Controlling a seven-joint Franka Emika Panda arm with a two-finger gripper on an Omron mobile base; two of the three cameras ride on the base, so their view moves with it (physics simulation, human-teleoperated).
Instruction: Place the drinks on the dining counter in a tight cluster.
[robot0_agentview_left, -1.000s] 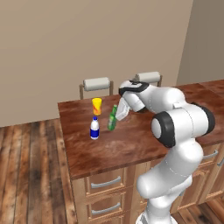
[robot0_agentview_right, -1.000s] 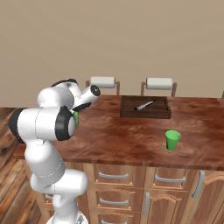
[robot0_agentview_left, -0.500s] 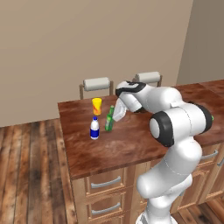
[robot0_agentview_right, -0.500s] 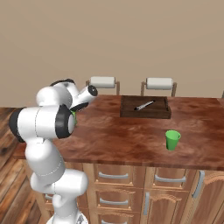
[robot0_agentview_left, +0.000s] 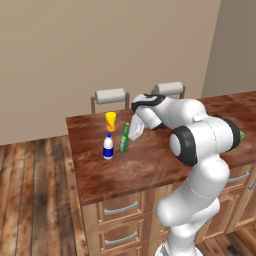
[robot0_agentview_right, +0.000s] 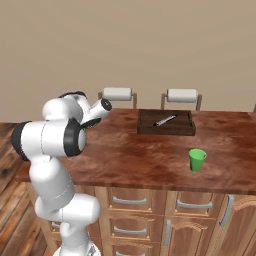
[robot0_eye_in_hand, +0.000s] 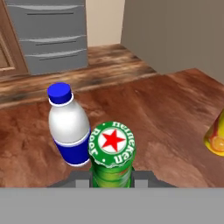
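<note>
On dining counter (robot0_agentview_left: 150, 165), end effector (robot0_agentview_left: 134, 131) grips slim green bottle (robot0_agentview_left: 124, 138).

Slim green bottle (robot0_eye_in_hand: 111, 168): glossy green, cap green with white lettering ringing a white disc and red star. White bottle (robot0_eye_in_hand: 70, 131): white body, blue cap, blue label band. Yellow cup (robot0_agentview_left: 110, 121): yellow, reddish-orange mark. Dining counter (robot0_agentview_left: 145, 165): glossy reddish-brown wood grain top, lighter wood drawer fronts, silver handles. Green cup (robot0_agentview_right: 196, 160): plain bright green. Tray (robot0_agentview_right: 166, 128): dark brown. Floor (robot0_agentview_left: 35, 200): brown planks, mixed tones. Wall (robot0_agentview_left: 75, 45): flat beige.
</note>
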